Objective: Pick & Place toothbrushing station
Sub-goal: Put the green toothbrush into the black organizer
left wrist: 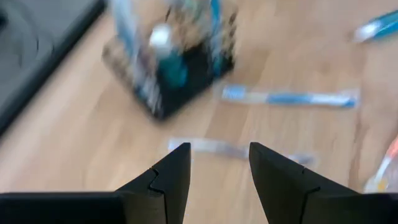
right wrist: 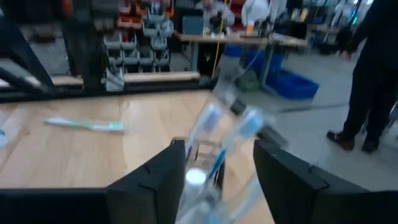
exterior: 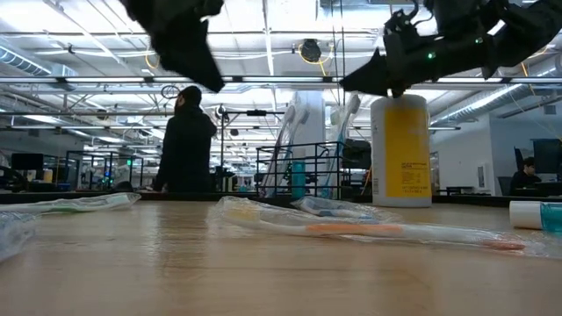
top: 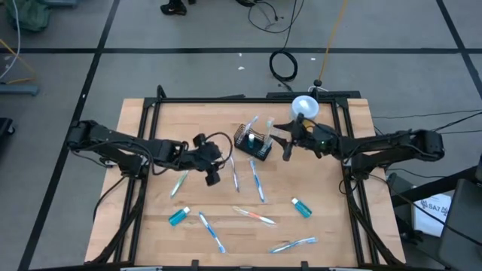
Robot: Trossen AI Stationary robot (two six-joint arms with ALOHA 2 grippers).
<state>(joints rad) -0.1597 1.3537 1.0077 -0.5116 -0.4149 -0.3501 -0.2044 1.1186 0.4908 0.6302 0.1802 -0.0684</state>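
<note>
Right gripper [right wrist: 214, 180] fingers spread, empty, above the toothbrushing station [top: 253, 141].

- Wooden table [top: 151, 233], black-framed.
- Black wire-mesh basket [top: 253, 143], far centre, holding toothbrushes.
- Yellow cup [top: 305, 106] with white lid, far right.
- Wrapped toothbrushes [top: 256, 217], scattered near.
- Two small teal tubes [top: 179, 217].

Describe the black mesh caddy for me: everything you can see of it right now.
The caddy is a small black wire-mesh basket with a thin rim, standing upright on the wooden table toward its far edge, just left of the yellow cup. Several wrapped toothbrushes and a white-capped teal tube stand in it, sticking out above the rim. The right claw hovers open close beside it, holding nothing.
</note>
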